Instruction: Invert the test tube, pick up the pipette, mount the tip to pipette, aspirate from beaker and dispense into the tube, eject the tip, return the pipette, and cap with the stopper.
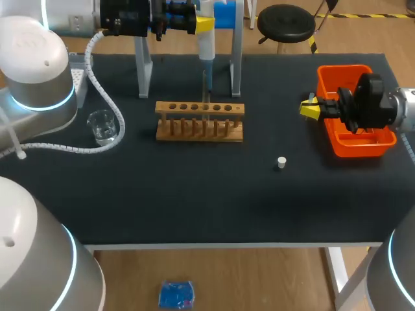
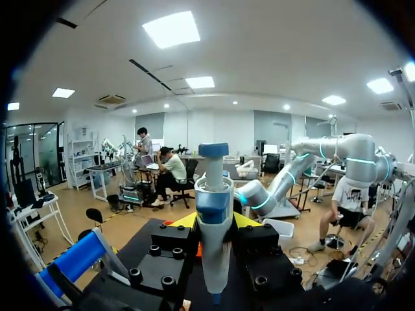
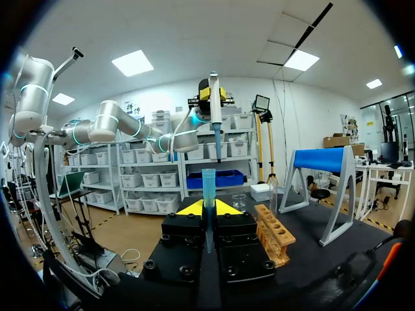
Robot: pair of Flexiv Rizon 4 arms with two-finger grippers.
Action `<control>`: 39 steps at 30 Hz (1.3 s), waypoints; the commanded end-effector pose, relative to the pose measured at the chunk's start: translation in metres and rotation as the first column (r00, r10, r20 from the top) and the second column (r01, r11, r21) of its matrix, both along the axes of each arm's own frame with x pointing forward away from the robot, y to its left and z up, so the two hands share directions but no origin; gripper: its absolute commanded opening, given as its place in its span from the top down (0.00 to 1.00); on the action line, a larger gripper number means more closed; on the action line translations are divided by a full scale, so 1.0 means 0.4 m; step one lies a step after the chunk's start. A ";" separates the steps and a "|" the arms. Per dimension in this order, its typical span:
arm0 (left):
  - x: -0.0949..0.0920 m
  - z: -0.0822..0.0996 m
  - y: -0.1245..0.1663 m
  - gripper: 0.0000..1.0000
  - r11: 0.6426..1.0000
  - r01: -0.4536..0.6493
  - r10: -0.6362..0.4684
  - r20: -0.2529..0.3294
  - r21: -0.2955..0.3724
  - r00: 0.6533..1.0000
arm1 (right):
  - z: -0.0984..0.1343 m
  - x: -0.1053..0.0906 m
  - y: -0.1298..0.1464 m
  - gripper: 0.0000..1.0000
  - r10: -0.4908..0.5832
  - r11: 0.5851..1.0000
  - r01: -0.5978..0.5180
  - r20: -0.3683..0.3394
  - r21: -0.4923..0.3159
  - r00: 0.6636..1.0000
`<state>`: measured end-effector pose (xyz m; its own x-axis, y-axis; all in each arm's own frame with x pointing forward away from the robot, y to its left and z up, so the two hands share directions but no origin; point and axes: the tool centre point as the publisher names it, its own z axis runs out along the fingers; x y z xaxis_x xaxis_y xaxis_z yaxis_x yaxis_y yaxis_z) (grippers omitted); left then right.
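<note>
Up high, the left gripper (image 2: 214, 223) clamps the pipette (image 2: 214, 256), while the right gripper (image 3: 207, 208) pinches, seemingly, a blue tip (image 3: 208, 184).

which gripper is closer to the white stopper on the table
Right. The right gripper, shut on a blue tip, is a little beyond the stopper, by the orange bin. The left gripper, shut on the pipette, is far off beyond the wooden rack.
</note>
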<state>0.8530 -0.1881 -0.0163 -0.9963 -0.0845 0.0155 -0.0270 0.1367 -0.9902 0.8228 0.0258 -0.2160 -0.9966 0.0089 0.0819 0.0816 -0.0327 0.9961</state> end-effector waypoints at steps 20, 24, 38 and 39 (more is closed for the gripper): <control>-0.001 -0.007 -0.006 1.00 0.999 0.025 -0.023 -0.039 0.037 0.999 | -0.001 0.000 -0.002 1.00 0.001 1.000 -0.001 0.000 0.000 1.000; -0.001 -0.007 -0.006 1.00 0.999 0.025 -0.023 -0.039 0.037 0.999 | -0.001 0.000 -0.002 1.00 0.001 1.000 -0.001 0.000 0.000 1.000; -0.001 -0.007 -0.006 1.00 0.999 0.025 -0.023 -0.039 0.037 0.999 | -0.001 0.000 -0.002 1.00 0.001 1.000 -0.001 0.000 0.000 1.000; -0.001 -0.007 -0.006 1.00 0.999 0.025 -0.023 -0.039 0.037 0.999 | -0.001 0.000 -0.002 1.00 0.001 1.000 -0.001 0.000 0.000 1.000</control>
